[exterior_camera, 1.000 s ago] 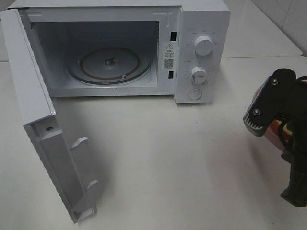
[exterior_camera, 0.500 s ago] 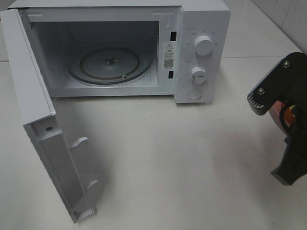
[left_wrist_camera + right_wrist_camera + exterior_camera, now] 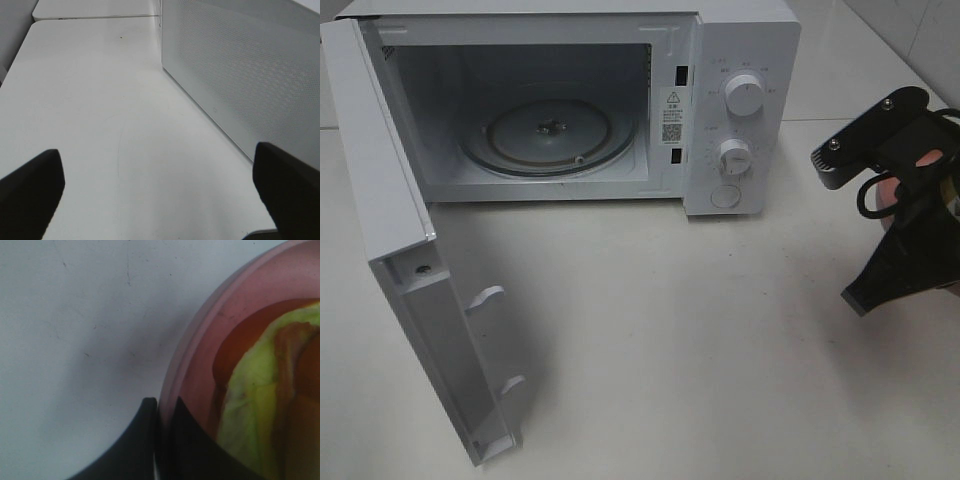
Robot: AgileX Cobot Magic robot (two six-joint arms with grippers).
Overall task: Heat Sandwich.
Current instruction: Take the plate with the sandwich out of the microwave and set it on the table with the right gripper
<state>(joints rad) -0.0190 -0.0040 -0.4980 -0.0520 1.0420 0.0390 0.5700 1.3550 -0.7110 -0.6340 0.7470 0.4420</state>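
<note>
The sandwich (image 3: 260, 405), with green lettuce and reddish-brown filling, lies on a pink round plate (image 3: 200, 355). My right gripper (image 3: 162, 409) is shut on the plate's rim, one finger on each side of it. In the high view the right arm (image 3: 905, 205) hangs at the right edge, right of the microwave (image 3: 740, 110), and only a sliver of the pink plate (image 3: 887, 197) shows behind it. The microwave door (image 3: 390, 220) stands wide open, and the glass turntable (image 3: 548, 135) is bare. My left gripper (image 3: 160, 200) is open with nothing between its fingers, high over the table beside a white dotted panel (image 3: 240, 75).
The open door juts toward the front left of the table. Two knobs (image 3: 744, 97) and a round button sit on the microwave's right panel. Bare white tabletop (image 3: 670, 330) lies in front of the oven cavity.
The right arm has moved and turned with the plate, and its upper end now points left toward the microwave. The left gripper and the door have not moved.
</note>
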